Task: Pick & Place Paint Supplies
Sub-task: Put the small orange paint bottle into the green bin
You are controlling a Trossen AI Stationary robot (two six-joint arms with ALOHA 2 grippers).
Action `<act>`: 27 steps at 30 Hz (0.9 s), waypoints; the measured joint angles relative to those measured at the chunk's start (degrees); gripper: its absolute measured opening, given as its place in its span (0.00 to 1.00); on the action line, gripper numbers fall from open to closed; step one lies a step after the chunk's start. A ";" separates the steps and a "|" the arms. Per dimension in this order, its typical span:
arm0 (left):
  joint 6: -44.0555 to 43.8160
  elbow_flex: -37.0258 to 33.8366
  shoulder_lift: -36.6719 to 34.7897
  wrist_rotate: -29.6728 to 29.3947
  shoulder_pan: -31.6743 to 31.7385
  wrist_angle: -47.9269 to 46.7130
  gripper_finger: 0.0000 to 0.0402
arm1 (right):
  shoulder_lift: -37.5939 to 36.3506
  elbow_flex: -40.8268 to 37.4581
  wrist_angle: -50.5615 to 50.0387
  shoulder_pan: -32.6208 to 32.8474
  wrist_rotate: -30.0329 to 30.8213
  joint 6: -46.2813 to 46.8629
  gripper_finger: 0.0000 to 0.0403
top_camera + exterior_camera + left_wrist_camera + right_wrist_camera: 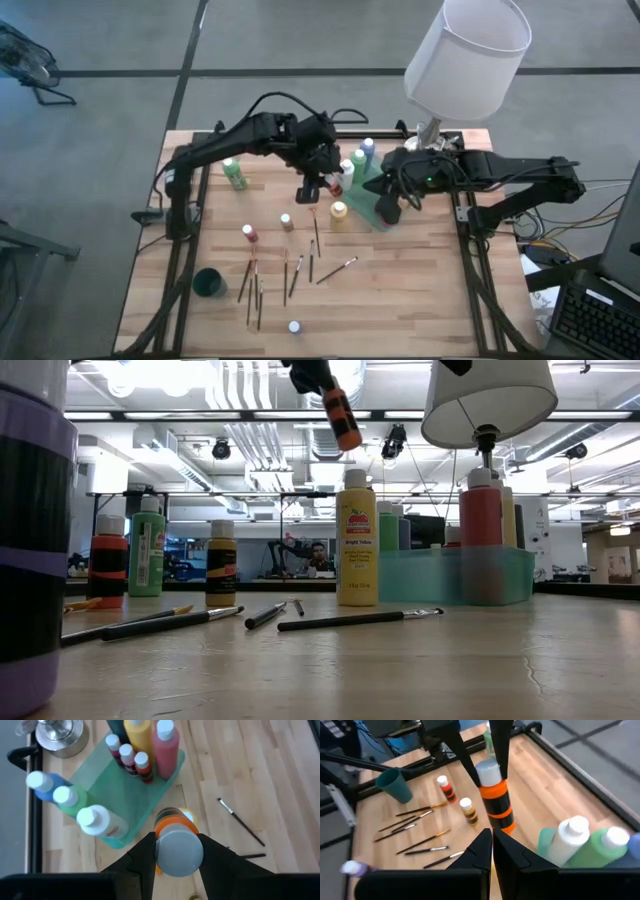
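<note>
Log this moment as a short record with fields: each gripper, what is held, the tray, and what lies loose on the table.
left gripper: shut on the orange paint bottle by its white cap, held in the air near the tray
right gripper: shut, holding nothing, beside the tray
green tray: holds several bottles standing upright
yellow bottle: upright on the table next to the tray
brushes: lying scattered on the wood
dark green cup: near the table's front left
lamp: at the table's back edge
</note>
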 joint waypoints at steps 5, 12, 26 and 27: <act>-0.44 1.78 1.56 0.05 -0.06 0.53 0.31 | -0.49 -0.04 -0.47 1.11 -0.77 -0.79 0.03; -1.82 4.90 4.45 0.26 -0.36 -0.33 0.31 | 3.15 -0.11 -0.64 -0.13 -2.42 -3.65 0.12; -2.89 5.35 4.41 0.24 -0.43 -0.36 0.31 | 11.27 4.26 -0.56 -2.81 -2.55 -6.31 0.56; -2.89 5.33 4.41 0.25 -0.43 -0.30 0.31 | 11.93 4.78 -0.52 -2.82 -2.39 -7.43 0.59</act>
